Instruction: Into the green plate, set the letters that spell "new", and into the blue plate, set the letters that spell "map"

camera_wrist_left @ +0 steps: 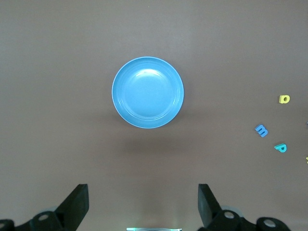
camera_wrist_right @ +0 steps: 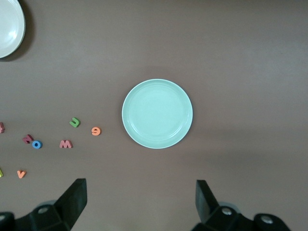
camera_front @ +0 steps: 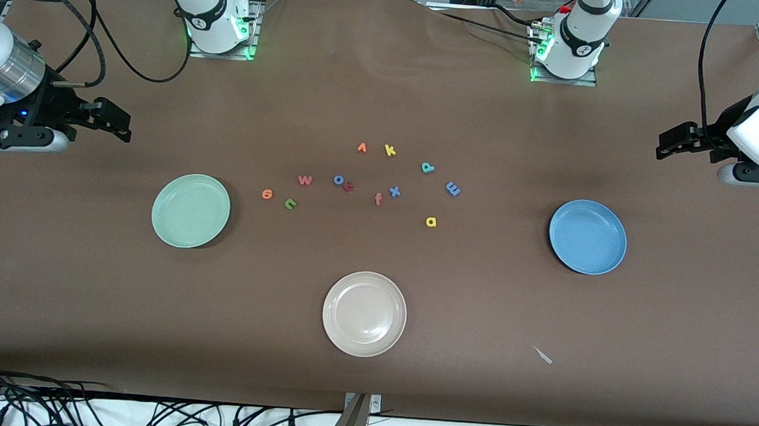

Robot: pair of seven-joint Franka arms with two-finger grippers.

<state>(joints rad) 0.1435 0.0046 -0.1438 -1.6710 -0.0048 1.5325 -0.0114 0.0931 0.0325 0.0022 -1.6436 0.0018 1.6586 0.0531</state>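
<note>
The mint green plate (camera_front: 190, 211) (camera_wrist_right: 157, 113) lies toward the right arm's end. Beside it sit the orange "e" (camera_front: 267, 194) (camera_wrist_right: 96, 131), green "n" (camera_front: 290, 203) (camera_wrist_right: 74, 122) and pinkish "w" (camera_front: 305, 180) (camera_wrist_right: 65, 144). The blue plate (camera_front: 587, 237) (camera_wrist_left: 147, 92) lies toward the left arm's end, with the teal "p" (camera_front: 427, 167) (camera_wrist_left: 280, 147), blue "m" (camera_front: 453, 189) (camera_wrist_left: 261, 130) and yellow "a" (camera_front: 431, 222) (camera_wrist_left: 284, 99) nearby. My right gripper (camera_front: 119, 123) (camera_wrist_right: 141, 199) hangs open over bare table at its end. My left gripper (camera_front: 664, 145) (camera_wrist_left: 143, 202) hangs open at the other end. Both are empty.
A cream-white plate (camera_front: 364, 313) lies nearest the front camera. Other letters sit mid-table: blue "o" (camera_front: 338, 180) touching a dark red letter (camera_front: 350, 187), orange "f" (camera_front: 378, 199), blue "x" (camera_front: 394, 191), yellow "k" (camera_front: 390, 150), an orange letter (camera_front: 361, 148). A pale sliver (camera_front: 543, 355) lies near the front edge.
</note>
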